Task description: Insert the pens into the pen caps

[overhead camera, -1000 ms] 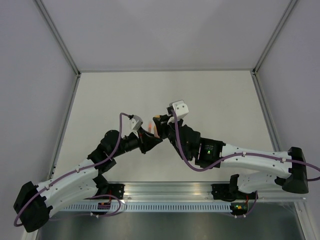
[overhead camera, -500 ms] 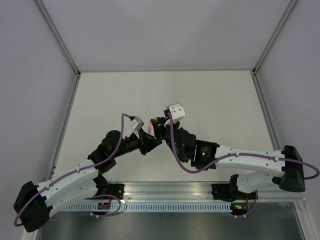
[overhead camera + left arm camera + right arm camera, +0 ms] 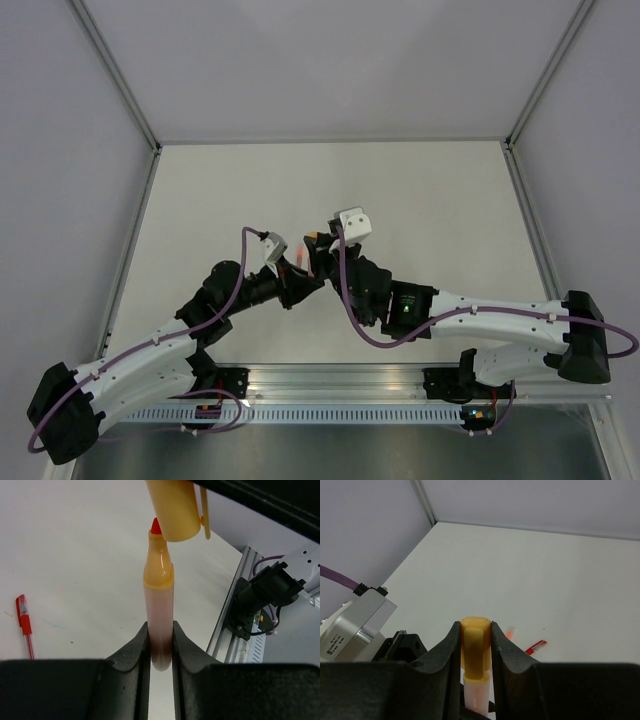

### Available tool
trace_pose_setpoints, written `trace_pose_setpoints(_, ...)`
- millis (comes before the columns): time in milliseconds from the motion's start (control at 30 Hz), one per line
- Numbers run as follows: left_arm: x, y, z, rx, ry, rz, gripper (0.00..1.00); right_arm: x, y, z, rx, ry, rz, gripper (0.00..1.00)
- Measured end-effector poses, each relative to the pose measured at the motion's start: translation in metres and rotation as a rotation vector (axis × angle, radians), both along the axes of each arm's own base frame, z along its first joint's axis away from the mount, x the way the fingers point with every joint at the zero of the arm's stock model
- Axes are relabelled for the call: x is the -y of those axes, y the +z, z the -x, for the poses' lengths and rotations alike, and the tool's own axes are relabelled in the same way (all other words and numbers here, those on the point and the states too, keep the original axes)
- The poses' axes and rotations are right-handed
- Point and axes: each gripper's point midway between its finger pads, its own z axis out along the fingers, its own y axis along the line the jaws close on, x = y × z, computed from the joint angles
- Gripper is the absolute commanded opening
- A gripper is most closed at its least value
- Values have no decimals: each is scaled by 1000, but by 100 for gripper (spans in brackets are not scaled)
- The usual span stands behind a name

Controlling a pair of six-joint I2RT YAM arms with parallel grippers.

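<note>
My left gripper is shut on the lower end of an orange-pink pen and holds it upright off the table. The pen's red tip stands at the mouth of an orange pen cap. My right gripper is shut on that cap, and the pale pen body shows just under it. In the top view the left gripper and the right gripper meet at mid-table. A red pen lies on the table.
In the right wrist view the red pen and a small orange piece lie on the white table beyond the grippers. Grey walls enclose the table. An aluminium rail runs along the near edge.
The right gripper with the cap has moved a little left and nearer, closing on the left gripper's pen. The left arm has barely moved.
</note>
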Motion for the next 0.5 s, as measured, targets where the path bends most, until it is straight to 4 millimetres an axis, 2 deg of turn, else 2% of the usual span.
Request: trace_pose_setpoints(500,1,9,-1,28,0,28,2,6,13,-2,20,-21,24,0)
